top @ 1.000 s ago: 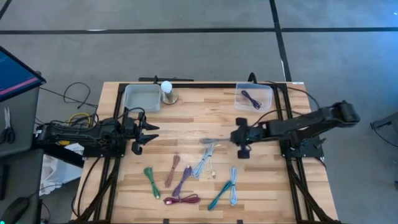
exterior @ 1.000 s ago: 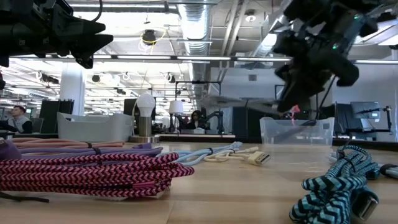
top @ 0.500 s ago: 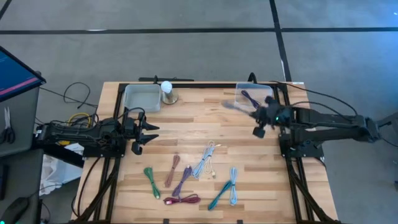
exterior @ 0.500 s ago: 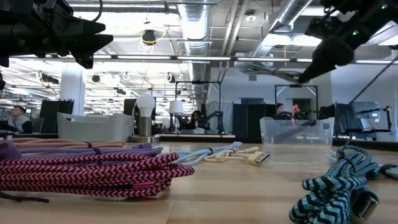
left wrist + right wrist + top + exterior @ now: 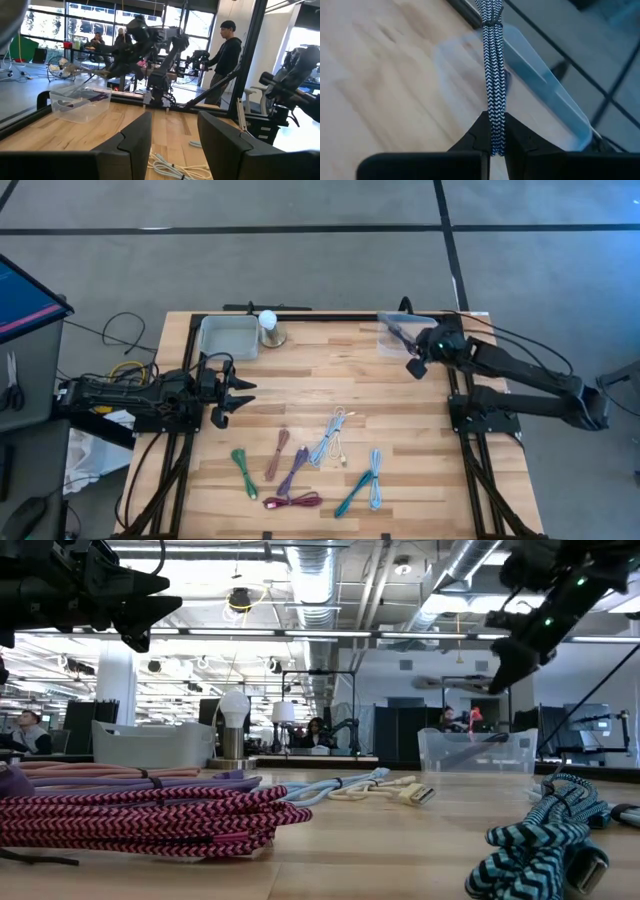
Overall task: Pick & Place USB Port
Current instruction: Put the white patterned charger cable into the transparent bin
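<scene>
My right gripper hovers at the table's far right, over the clear bin, shut on a black-and-white braided cable bundle. The bundle sticks out past the fingers above the bin, and a tie binds it near its far end. A dark cable lies inside the bin. In the low view the right gripper is high above the bin. My left gripper waits open above the table's left side, with its fingers apart in its wrist view. My right gripper pinches the braided bundle between its two fingers, near one end. The fingers lie along the bundle, which runs straight out from them. The bundle is lifted clear of table and bin, roughly level.
Several bundled cables lie on the near middle of the table: green, tan, purple, magenta, pale blue, teal. A second bin and a light bulb on a base stand at the far edge. People show beyond the table.
My right gripper has swung from the middle of the table toward the far right corner, carrying the braided bundle clear of the table until it is over the clear bin. It has stayed shut on the bundle. The left arm has kept still.
</scene>
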`<state>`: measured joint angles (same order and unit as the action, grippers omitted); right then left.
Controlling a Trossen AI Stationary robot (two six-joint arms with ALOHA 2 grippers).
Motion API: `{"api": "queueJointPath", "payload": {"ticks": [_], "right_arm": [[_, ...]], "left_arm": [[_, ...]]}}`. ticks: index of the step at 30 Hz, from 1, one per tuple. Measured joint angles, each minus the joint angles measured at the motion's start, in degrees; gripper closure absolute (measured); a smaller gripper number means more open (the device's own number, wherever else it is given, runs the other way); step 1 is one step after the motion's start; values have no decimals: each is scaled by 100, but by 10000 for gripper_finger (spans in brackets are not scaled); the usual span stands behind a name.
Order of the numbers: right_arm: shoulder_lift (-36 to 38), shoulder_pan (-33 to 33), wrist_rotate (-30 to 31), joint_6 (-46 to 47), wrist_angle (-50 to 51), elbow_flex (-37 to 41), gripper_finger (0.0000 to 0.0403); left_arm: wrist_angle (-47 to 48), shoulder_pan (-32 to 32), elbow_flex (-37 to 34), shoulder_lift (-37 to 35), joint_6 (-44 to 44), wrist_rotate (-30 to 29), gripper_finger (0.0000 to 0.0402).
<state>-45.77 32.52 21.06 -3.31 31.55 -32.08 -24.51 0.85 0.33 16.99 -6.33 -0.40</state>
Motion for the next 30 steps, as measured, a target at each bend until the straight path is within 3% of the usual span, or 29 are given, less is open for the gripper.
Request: {"api": "queueJointPath", "payload": {"ticks": [9,22,30], "right_arm": [[-988,674,-4,-7,-2,0,388],[-1879,854,19,-2,-32,-2,384],[-1871,853,402,-9,-94,-7,270]], "left_arm": [[0,0,-1,0,0,0,242],[0,2,1,0,0,0,242],[0,0,-1,0,0,0,242]]}}
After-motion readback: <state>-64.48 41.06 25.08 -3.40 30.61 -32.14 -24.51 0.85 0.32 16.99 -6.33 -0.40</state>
